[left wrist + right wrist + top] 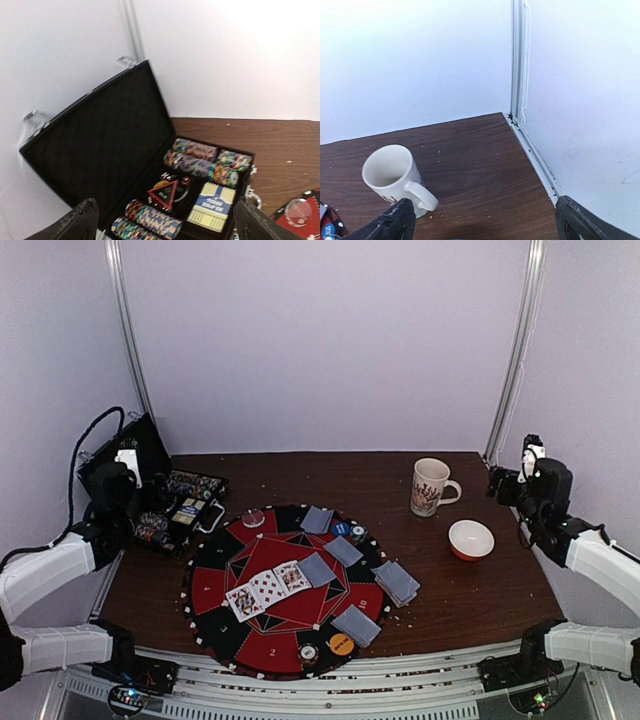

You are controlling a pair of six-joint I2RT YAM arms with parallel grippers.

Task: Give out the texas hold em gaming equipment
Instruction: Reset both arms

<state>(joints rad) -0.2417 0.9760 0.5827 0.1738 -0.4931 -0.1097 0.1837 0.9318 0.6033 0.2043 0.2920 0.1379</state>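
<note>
We judge the deal well advanced. Face-up cards (268, 588) lie at the centre of the mat (213, 570), face-down cards (396, 581) run from twelve to five o'clock, and the orange button (341, 644) is at five. Seven to eleven o'clock holds no cards. The chips (192, 157) sit in the case (100, 150). The left gripper (167, 220) and right gripper (482, 220) both gape, empty.

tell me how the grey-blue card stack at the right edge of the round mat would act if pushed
The card stack looks loosely splayed, so a push would probably fan it out, not shift it whole. The cards seem thin and flat: likely light, yet awkward to pinch off the round mat.
</note>
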